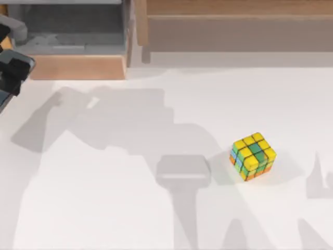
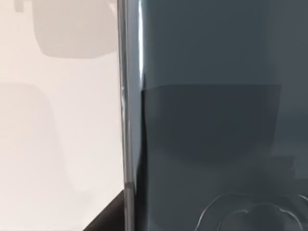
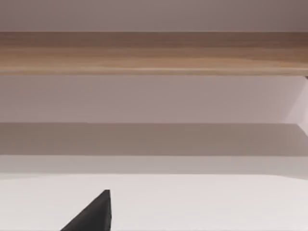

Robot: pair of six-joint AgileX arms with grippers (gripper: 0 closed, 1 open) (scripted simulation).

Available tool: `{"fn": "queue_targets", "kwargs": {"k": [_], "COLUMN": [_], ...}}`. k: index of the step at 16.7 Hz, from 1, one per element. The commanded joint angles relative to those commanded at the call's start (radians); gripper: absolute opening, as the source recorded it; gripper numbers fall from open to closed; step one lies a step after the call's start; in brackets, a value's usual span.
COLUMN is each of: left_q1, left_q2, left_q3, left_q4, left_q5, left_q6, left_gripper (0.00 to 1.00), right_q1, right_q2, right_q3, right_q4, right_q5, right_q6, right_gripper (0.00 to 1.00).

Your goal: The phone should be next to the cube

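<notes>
The left pincer [image 1: 11, 73], at the bench's [image 1: 104, 219] far left, apparently grips the phone [image 2: 211, 120] aloft for carrying toward the cube [image 1: 253, 155]; finger spread unclear.

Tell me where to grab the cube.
Come straight down from above and close on two opposite side faces of the cube. It sits flat on the table but turned askew to the table's edges, so align with its flat faces, not its corners.
</notes>
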Motion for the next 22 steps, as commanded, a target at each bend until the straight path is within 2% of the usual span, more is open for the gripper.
{"fn": "queue_targets", "kwargs": {"k": [13, 18, 22], "left_q1": [-0.575, -0.726, -0.792], "left_q2": [0.111, 0.146, 0.162], "left_q3": [0.109, 0.134, 0.144], "left_q4": [-0.109, -0.137, -0.150], "left_q5": [-0.007, -0.008, -0.008], "left_q6": [-0.876, -1.107, -1.209], "left_gripper": [0.00, 0.00, 0.00], "right_q1": [0.000, 0.000, 0.000], "right_q2": [0.000, 0.000, 0.000], "right_q3": [0.000, 0.000, 0.000], "right_q4": [0.000, 0.000, 0.000], "right_q5": [0.000, 0.000, 0.000], "right_q6": [0.000, 0.000, 0.000], "right_gripper": [1.00, 1.00, 1.00]}}
